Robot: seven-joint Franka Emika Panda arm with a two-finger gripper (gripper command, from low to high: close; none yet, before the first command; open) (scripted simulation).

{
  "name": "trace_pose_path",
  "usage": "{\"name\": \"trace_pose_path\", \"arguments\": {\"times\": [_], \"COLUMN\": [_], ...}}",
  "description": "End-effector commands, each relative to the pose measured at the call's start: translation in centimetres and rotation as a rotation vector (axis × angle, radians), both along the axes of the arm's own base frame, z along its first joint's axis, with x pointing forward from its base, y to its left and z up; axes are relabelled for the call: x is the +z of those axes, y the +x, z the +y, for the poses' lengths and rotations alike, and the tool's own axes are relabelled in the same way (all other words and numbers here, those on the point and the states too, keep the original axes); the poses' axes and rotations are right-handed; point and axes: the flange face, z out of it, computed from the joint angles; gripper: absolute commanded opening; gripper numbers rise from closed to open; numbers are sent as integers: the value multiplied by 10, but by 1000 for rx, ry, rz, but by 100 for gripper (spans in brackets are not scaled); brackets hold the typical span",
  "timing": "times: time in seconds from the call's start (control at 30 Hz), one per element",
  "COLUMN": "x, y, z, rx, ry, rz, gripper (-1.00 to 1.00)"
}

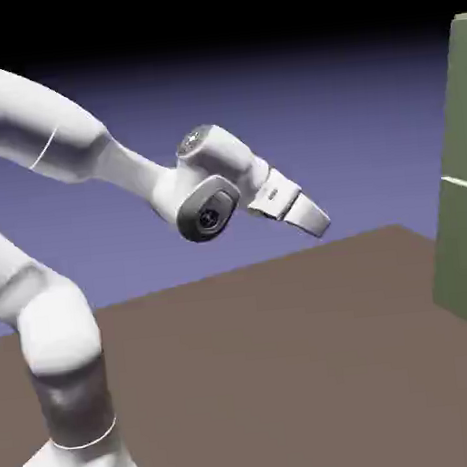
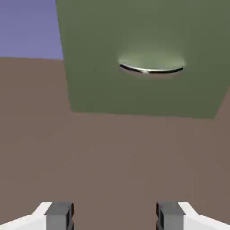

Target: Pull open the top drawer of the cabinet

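My parted fingers (image 2: 115, 216) hang well apart from the cabinet (image 2: 94, 90). Aiming low, I could snag the lower handle (image 2: 152, 71).

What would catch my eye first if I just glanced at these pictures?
Probably the big white arm, filling the exterior view's left. At that view's right edge stands a green cabinet. In the hand view, a shiny curved handle stands out on its front, above two grey fingertips at the bottom edge.
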Motion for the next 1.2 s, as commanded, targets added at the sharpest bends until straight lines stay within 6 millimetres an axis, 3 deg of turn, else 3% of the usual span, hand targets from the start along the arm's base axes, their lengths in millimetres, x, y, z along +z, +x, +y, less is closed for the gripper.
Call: {"name": "trace_pose_path", "arguments": {"times": [0.0, 0.33, 0.7, 0.93, 1.17], "x": [-4, -64, -125, -129, -98], "y": [8, 68, 90, 96, 114], "z": [-11, -129, -254, -320, -362], "rx": [-49, -571, -1137, -1402, -1518], "ry": [54, 501, 818, 952, 1062], "rz": [19, 173, 143, -28, -285], "gripper": [0, 0, 0, 0, 0]}}
